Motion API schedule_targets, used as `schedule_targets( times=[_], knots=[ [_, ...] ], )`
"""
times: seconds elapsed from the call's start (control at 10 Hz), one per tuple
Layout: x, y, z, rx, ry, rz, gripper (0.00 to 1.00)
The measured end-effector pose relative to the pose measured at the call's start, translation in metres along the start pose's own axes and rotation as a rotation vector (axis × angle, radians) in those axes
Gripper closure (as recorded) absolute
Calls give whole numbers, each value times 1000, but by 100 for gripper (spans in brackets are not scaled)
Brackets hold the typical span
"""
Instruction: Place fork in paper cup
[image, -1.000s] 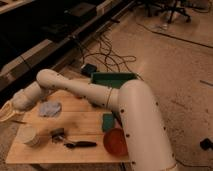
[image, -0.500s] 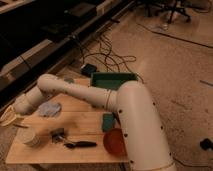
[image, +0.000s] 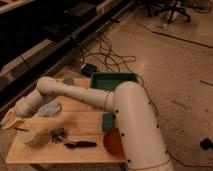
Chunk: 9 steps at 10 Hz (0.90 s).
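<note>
We locate the pincer (image: 11, 120) at the far left edge of the counter (image: 87, 150), at the end of the 1 white arm (image: 75, 95) reaching across it. The paper cup (image: 31, 137) stands upright just beside and nearer the camera than the pincer, toward the front left corner. A thin dark sliver near the pincer tip may be the fork (image: 21, 129), angled toward the cup; we cannot confirm this, nor can we tell the pincer's opening or contents. We judge that the coming move turns on bringing the pincer over the cup rim.
</note>
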Motion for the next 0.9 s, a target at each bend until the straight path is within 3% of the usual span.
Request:
schedule_targets(
  times=[0.6, 0.9],
  knots=[
    [18, 3, 3, -24, -1, 21, 100],
    [22, 6, 2, -25, 24, 27, 100]
  ],
)
